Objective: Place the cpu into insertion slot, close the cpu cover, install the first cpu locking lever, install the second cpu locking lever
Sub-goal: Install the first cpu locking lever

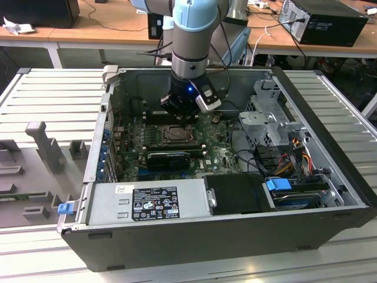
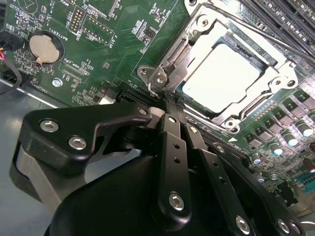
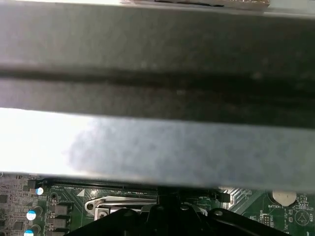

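the arm (image 1: 189, 35) comes down near-vertical from the top centre of the exterior view into the open computer case (image 1: 330, 147), its gripper (image 1: 179, 115) low over the motherboard (image 1: 221, 156) just above the socket. in the second wrist view the gripper (image 2: 170, 105) has its black fingers (image 2: 172, 142) drawn narrow, tips together at the lower-left corner of the socket frame, touching or almost touching a thin metal locking lever (image 2: 165, 61) there; whether they pinch it i cannot tell.

the cpu (image 2: 221, 76) lies flat in the insertion slot (image 2: 194, 96), its pale silver face showing through the window of the cpu cover (image 2: 278, 81), which lies closed over it, in the upper right of the second wrist view. in the exterior view the socket (image 1: 175, 134) sits mid-frame, above a black card (image 1: 168, 159).

a coin cell battery (image 2: 43, 47) sits at that view's upper left. the case rests on a ribbed grey table (image 1: 47, 94); wooden desks (image 1: 112, 26) and a second computer (image 1: 327, 20) run along the top of the exterior view.
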Controlling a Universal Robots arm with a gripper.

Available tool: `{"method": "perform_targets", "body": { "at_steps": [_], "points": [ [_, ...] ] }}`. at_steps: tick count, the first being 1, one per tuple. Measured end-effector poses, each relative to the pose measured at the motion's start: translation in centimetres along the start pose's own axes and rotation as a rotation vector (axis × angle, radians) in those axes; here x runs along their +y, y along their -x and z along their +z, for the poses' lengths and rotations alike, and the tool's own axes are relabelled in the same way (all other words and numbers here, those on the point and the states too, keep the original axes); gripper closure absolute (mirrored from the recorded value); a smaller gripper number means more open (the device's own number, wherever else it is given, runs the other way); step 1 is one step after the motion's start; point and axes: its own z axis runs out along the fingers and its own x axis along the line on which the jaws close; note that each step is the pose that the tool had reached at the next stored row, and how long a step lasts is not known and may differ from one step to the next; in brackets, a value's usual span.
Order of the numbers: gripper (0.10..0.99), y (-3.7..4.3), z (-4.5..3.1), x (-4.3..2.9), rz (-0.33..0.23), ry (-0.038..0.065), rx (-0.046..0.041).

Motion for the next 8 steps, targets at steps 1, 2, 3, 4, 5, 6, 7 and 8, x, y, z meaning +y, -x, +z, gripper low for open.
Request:
{"method": "perform_targets", "body": {
  "at_steps": [1,2,3,4,5,6,7,8],
  "points": [
    [0.980,0.00,0.00,0.00,0.000,0.001,0.0001],
    [0.980,0.00,0.01,0.01,0.000,0.001,0.0000],
    [0.980,0.00,-0.05,0.02,0.000,0.002,-0.0001],
    [0.980,0.02,-0.23,0.07,0.000,0.003,-0.0006],
    [0.980,0.01,-0.42,0.09,0.000,0.002,-0.0003],
    [0.980,0.00,-0.70,0.11,0.000,0.001,0.0000],
    [0.980,0.00,-1.04,0.15,0.000,0.001,-0.0001],
    [0.980,0.00,-1.25,0.17,0.000,0.002,-0.0001]
  ]
}}
